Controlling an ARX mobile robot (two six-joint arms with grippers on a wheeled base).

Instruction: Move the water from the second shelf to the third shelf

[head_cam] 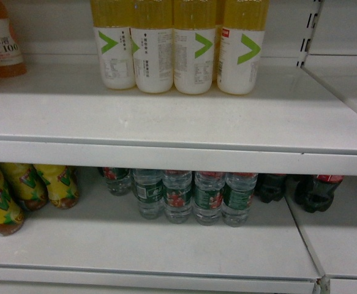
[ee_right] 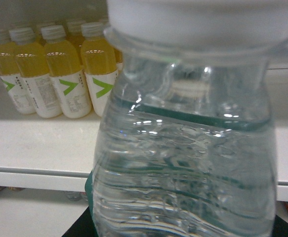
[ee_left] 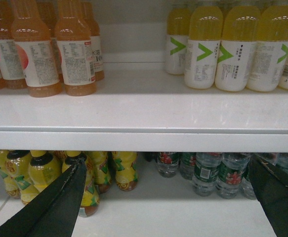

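Observation:
A clear ribbed water bottle (ee_right: 183, 148) with a white cap fills the right wrist view, upright and very close. My right gripper (ee_right: 183, 233) is shut on it, and only dark finger edges show at the bottom corners. Behind the bottle lies the upper shelf (ee_right: 40, 148). More water bottles (head_cam: 178, 196) with green labels stand in a row on the lower shelf (head_cam: 166, 245). My left gripper (ee_left: 167, 165) is open with nothing between its fingers, facing the lower shelf's opening. Neither gripper shows in the head view.
Yellow juice bottles (head_cam: 178, 49) with white labels and green chevrons stand at the back of the upper shelf (head_cam: 166, 116). Orange drink bottles (ee_left: 40, 49) stand to their left. Yellow tea bottles (head_cam: 19, 190) and dark cola bottles (head_cam: 313, 190) flank the water row. A slotted upright (head_cam: 310, 30) is at the right.

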